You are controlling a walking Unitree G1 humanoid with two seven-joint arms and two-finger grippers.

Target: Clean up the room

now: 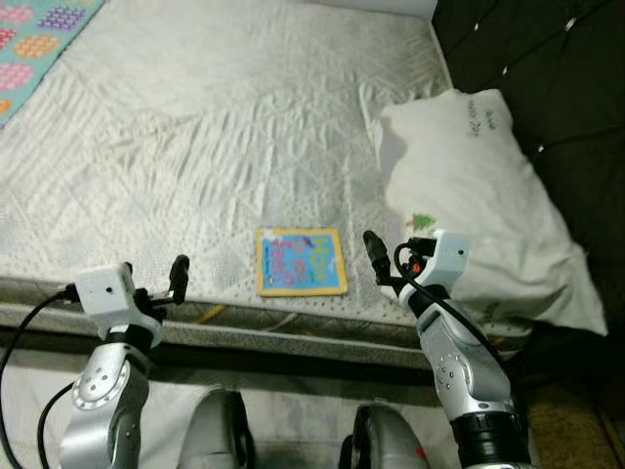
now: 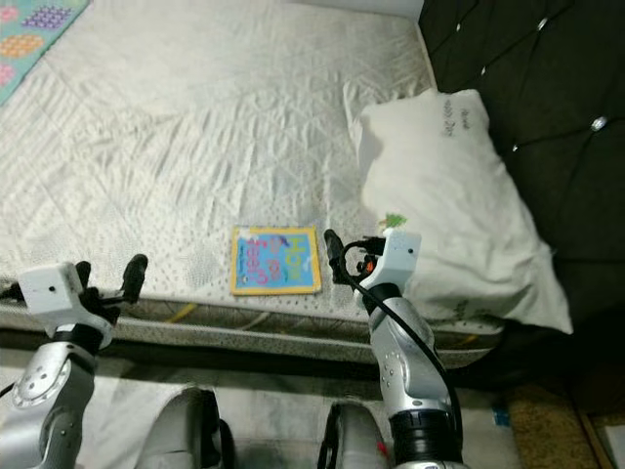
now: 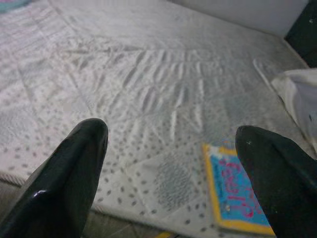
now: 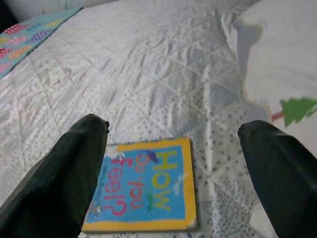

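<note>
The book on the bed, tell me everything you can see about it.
The book is thin and square, with a yellow border and a blue cover reading "How do you feel?" in coloured letters. It lies closed and flat, cover up, near the mattress edge, left of the white pillow. Nothing touches it but the mattress.

Bright, even light; wrist views soft, near fingertips blurred

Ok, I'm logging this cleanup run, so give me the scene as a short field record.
surface: bare quilted mattress
book: blue with yellow border, flat near the mattress's front edge
pillow: white, to the book's right, against a dark headboard
blanket: patterned, far left corner
left pincer: open, holds nothing
right pincer: open, to the right of the book
</note>
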